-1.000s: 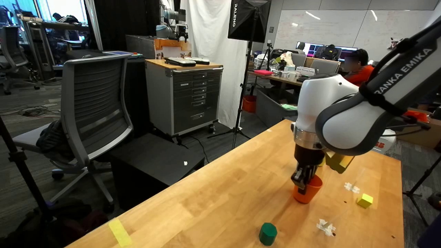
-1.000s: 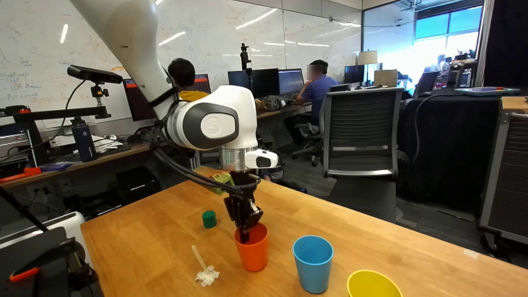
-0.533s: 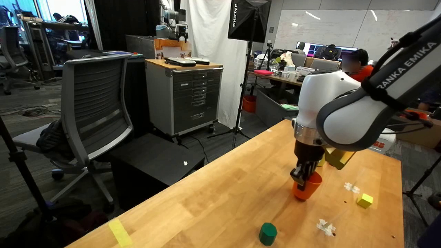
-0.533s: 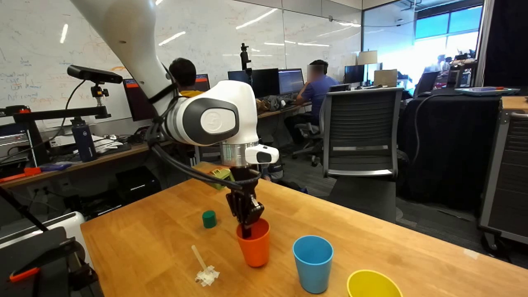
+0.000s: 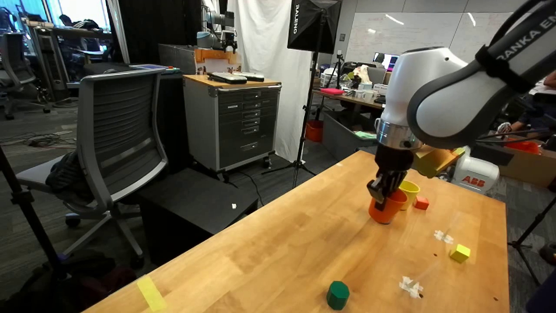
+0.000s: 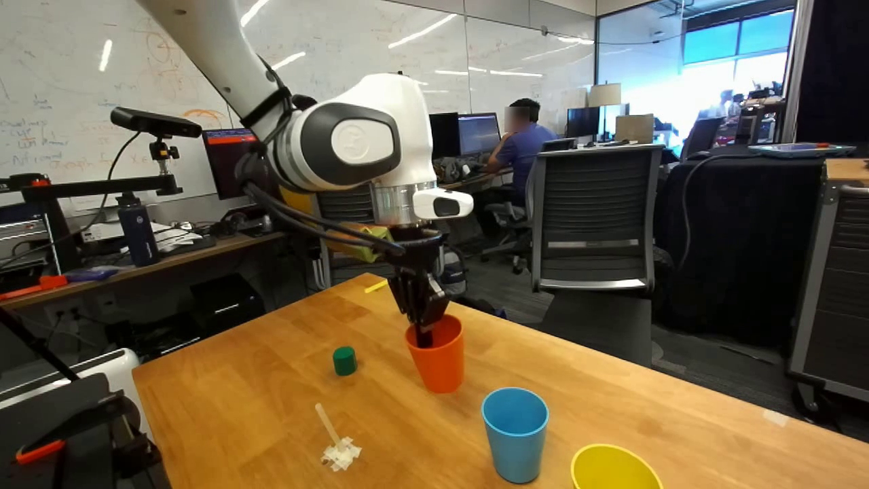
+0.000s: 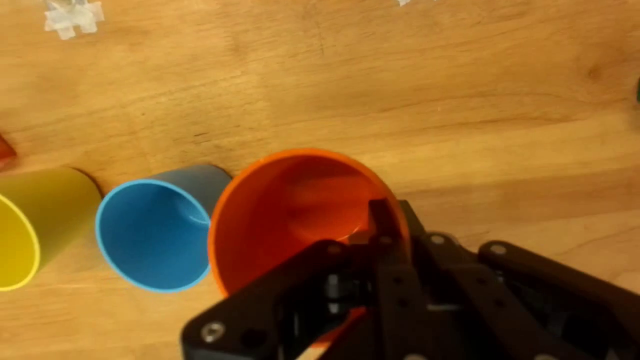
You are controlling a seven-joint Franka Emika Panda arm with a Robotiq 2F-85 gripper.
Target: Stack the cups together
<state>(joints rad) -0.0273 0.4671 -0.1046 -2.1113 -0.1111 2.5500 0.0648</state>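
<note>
Fingers (image 7: 381, 215) clamped on orange cup (image 7: 295, 210), rim's 3 o'clock, wrist view; blue cup (image 7: 152, 232), then yellow cup (image 7: 47, 215), at 9.

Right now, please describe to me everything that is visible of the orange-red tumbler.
The orange-red tumbler is smooth, apparently plastic, tapering towards its base, with a round rim. It is mouth up, slightly tilted, and seems raised above the tabletop. The gripper pinches its wall, one finger inside, one outside. In an exterior view it is apart from the blue tumbler.
</note>
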